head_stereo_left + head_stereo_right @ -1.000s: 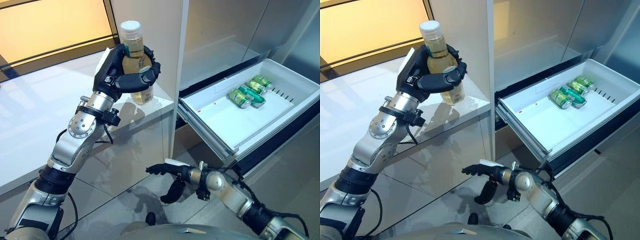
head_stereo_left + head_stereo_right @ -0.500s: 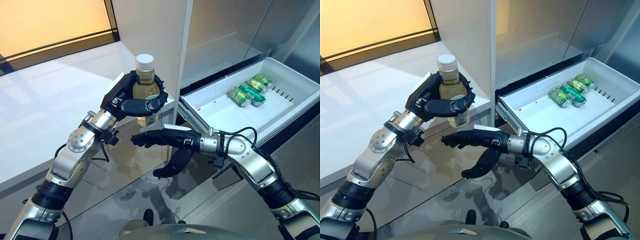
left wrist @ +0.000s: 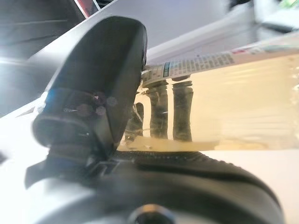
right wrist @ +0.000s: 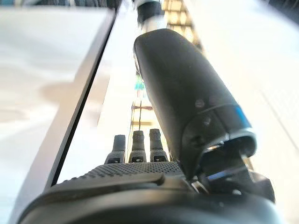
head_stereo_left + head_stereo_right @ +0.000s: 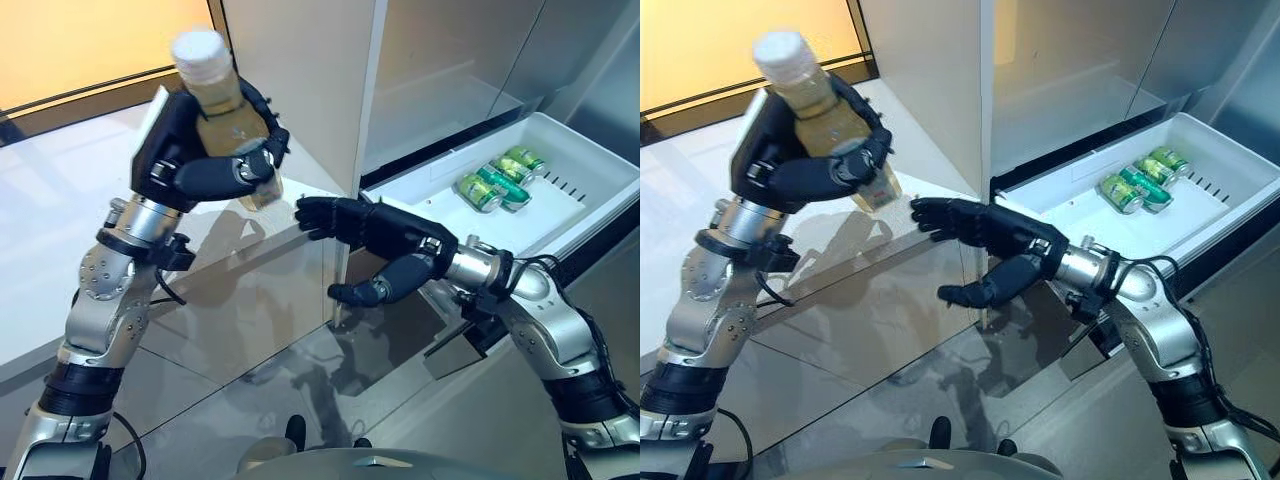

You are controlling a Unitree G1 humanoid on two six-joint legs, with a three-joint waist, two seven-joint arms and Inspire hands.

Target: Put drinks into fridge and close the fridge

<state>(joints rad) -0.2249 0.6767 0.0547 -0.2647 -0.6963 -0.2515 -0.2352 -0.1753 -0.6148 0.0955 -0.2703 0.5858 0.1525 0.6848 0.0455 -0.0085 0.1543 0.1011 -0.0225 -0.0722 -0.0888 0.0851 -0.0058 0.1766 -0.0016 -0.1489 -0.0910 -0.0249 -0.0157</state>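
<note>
The fridge (image 5: 440, 70) fills the far right of my view, its white drawer (image 5: 470, 250) pulled fully out toward me. To its left runs the pale counter (image 5: 60, 230), whose right-hand corner ends just beside the drawer's near left corner.

My left hand (image 5: 200, 160) is raised above that corner of the counter with fingers and thumb curled tight round the bottle (image 5: 215, 95). The bottle carries pale yellow liquid and a white cap, tips away to the left, and is clear of the counter. In the left wrist view the fingers (image 3: 166, 105) show through the liquid, so the grip looks full. My right hand (image 5: 375, 235) reaches in from the right, fingers straight and spread with the thumb dropped below, holding nothing. It sits near the bottle's base, just apart from it, between the counter corner and the drawer.

Four green drinks (image 5: 497, 182) lie on their sides at the drawer's far right end; the near part is bare.

I read this as a handover about to start. The risk is the tilt. If the left hand lets go before the right has closed round the body, the bottle drops to the floor. The open drawer's near left corner is also close to the right forearm, and a careless swing could knock it.
</note>
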